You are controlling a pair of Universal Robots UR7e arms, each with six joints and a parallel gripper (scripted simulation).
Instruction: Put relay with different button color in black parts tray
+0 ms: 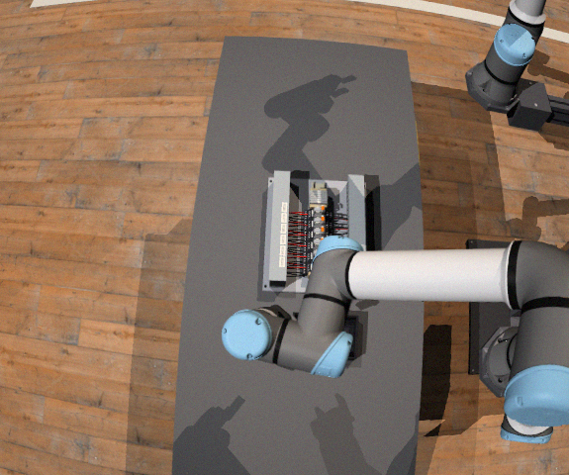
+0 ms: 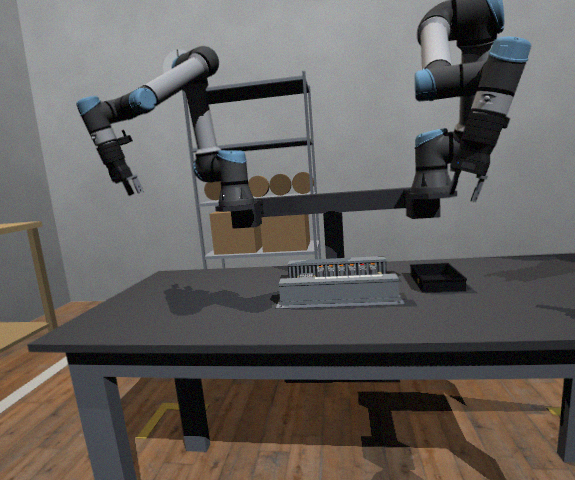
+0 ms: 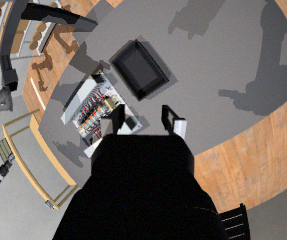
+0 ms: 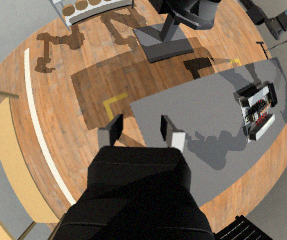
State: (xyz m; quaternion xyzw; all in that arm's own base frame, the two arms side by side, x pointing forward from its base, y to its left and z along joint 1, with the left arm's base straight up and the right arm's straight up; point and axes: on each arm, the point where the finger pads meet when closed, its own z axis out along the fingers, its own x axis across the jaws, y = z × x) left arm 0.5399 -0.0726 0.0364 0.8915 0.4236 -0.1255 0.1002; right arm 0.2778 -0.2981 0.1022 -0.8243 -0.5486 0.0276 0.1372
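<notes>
The relay panel (image 1: 266, 265) (image 2: 339, 291) (image 3: 80, 102) lies flat on the table, with six relays in a row. The relay with the red button (image 2: 362, 268) is fifth from the left in the exterior view; the other five buttons look orange. No relay looks raised, but they are small here. The black parts tray (image 2: 445, 285) (image 3: 155, 86) stands beside the panel, its inside dark; the left arm mostly covers it in the top view. My left gripper (image 2: 465, 194) (image 3: 143, 112) is open and empty, high above the table. My right gripper (image 2: 136, 192) (image 4: 142, 122) is open and empty, high and far from the panel.
The left forearm (image 1: 429, 274) reaches over the panel's tray-side end in the top view. Two tall wire ducts flank the relay row, with red and black wires between. A wooden bench (image 2: 5, 227) stands beyond the table's end, and a shelf (image 2: 256, 147) stands behind.
</notes>
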